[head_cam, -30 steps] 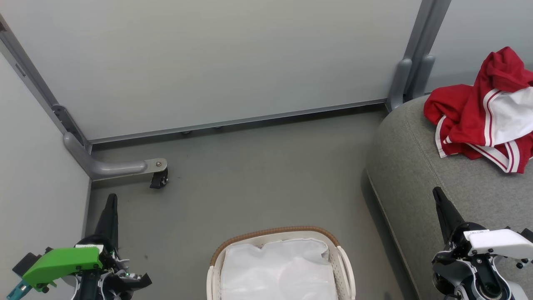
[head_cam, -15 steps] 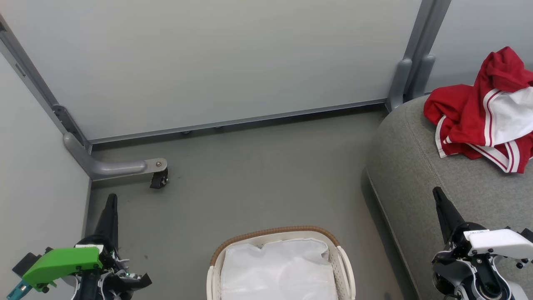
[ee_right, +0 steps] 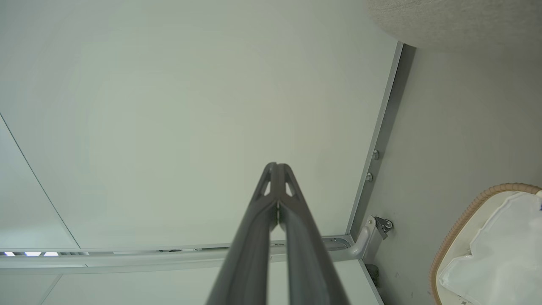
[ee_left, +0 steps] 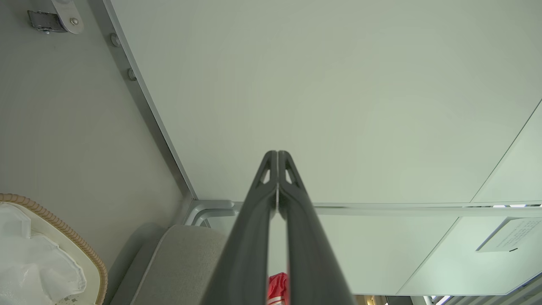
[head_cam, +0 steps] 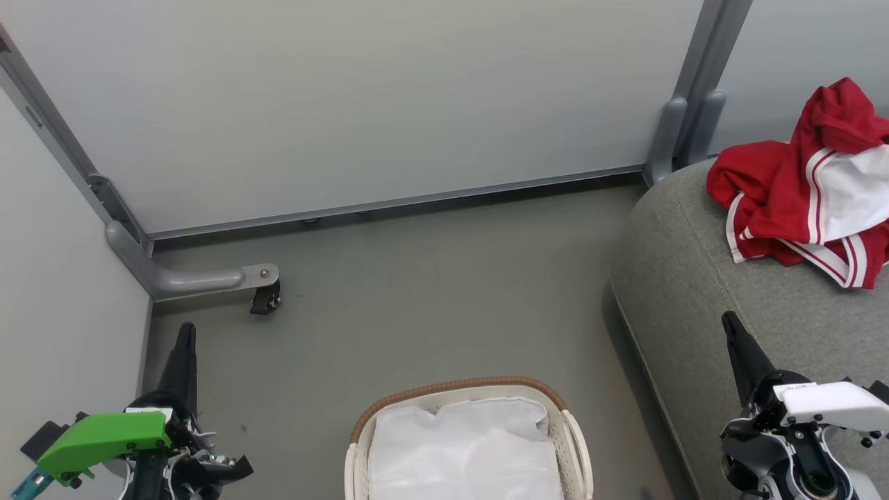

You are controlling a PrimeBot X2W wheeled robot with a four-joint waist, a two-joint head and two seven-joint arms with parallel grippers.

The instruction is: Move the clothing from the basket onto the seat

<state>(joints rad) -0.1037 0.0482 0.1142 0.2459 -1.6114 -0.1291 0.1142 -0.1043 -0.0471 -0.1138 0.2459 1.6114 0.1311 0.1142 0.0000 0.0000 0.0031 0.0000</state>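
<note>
- Pale partition panels [head_cam: 389, 104] close the bay on two sides, over a grey floor [head_cam: 430, 298] that shows no garment on it.
- Seat [head_cam: 694, 292]: large grey cushion at the robot's right, rounded corner toward the basket.
- Clothing [head_cam: 771, 201]: a red pile with white trim lies crumpled on the seat's far part, well apart from the basket; it runs past the picture's right edge.
- Basket [head_cam: 458, 387]: stands on the floor between the two arms, just beside the seat's front edge. Its white liner [head_cam: 465, 451] lies bare, and no red cloth is seen in the part on view; the near end is cut off.
- Left gripper [head_cam: 186, 332]: fingers clenched together on nothing, raised over the floor.
- Right gripper [head_cam: 729, 321]: fingers pressed together, empty, over the seat's near edge.
- Judgement: the transfer is still to be done and both arms stand at rest. What remains is to pick up the red clothing from the seat and put it in the basket.
</note>
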